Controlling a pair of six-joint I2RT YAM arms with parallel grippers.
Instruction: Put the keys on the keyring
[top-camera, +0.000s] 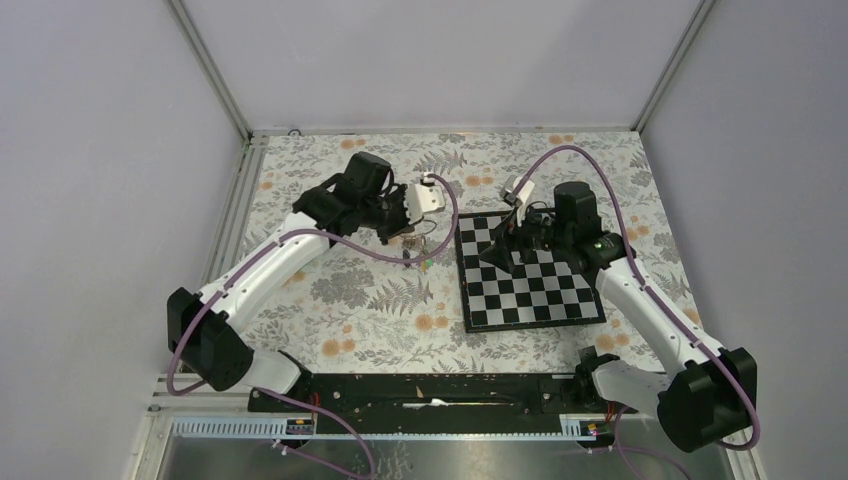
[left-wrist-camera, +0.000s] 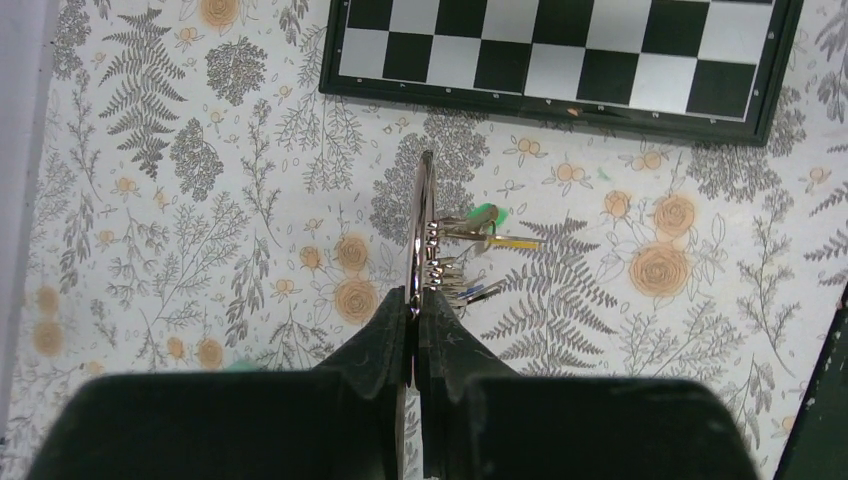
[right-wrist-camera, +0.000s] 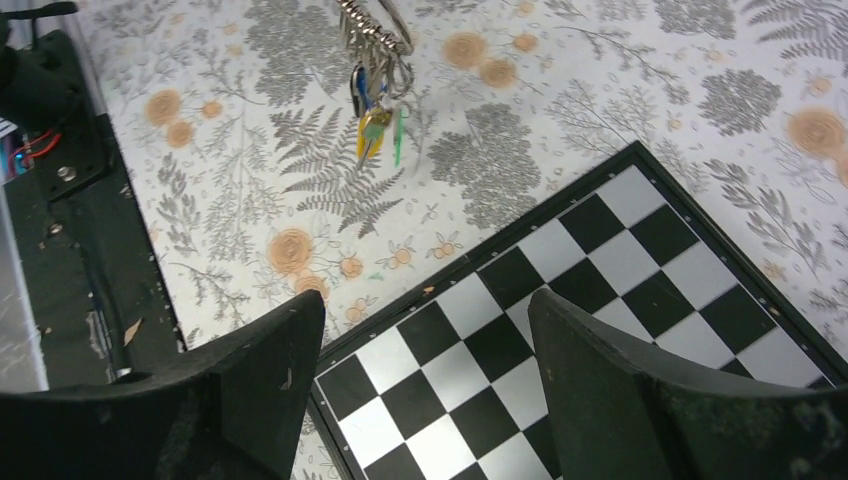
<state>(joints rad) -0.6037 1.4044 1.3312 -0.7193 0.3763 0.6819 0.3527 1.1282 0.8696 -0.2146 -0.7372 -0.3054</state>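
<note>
- The keyring (left-wrist-camera: 424, 215) is clamped edge-on between the closed jaws of the left gripper (left-wrist-camera: 415, 305), above the floral counter (left-wrist-camera: 200, 250).
- A green-headed key (right-wrist-camera: 398, 135) is seen hanging from it beside yellow and blue keys (right-wrist-camera: 368, 120), just left of the chessboard (top-camera: 525, 285).
- The right gripper (right-wrist-camera: 425, 310) is held over the chessboard's corner, jaws wide apart and empty.

No writing, number or brand can be read anywhere; any fine print on the chessboard (left-wrist-camera: 585, 75) is perhaps too blurred.
</note>
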